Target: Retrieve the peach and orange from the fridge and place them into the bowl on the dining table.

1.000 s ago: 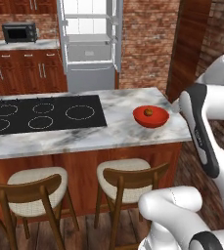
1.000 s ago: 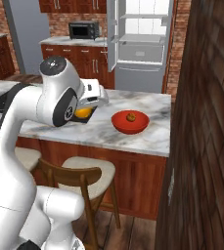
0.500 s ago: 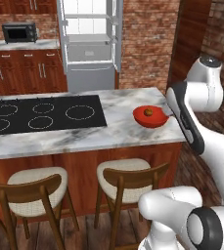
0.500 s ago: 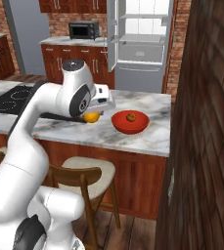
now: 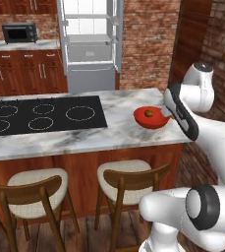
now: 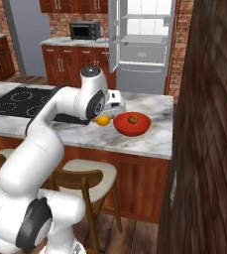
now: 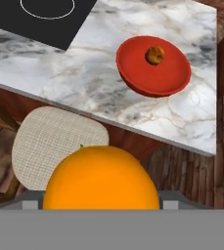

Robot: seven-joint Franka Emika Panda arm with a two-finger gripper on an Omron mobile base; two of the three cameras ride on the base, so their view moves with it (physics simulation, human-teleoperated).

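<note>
Where the left base view looks across the marble tabletop (image 5: 109, 133), the red bowl (image 5: 152, 118) sits near its right end with the peach (image 5: 149, 113) inside, the arm's forearm reaching in just beside it, and the fridge (image 5: 90, 44) stands open behind. In the right base view, the end effector (image 6: 105, 115) is grasping the orange (image 6: 103, 120) just left of the bowl (image 6: 132, 124), high in the air in front of the counter's near edge; the peach (image 6: 133, 118) rests in the bowl. In the hand view, the orange (image 7: 101, 178) sits between the 2 fingers, while the bowl (image 7: 153, 66) with the peach (image 7: 154, 55) lies ahead and a stool seat (image 7: 50, 144) shows below.
</note>
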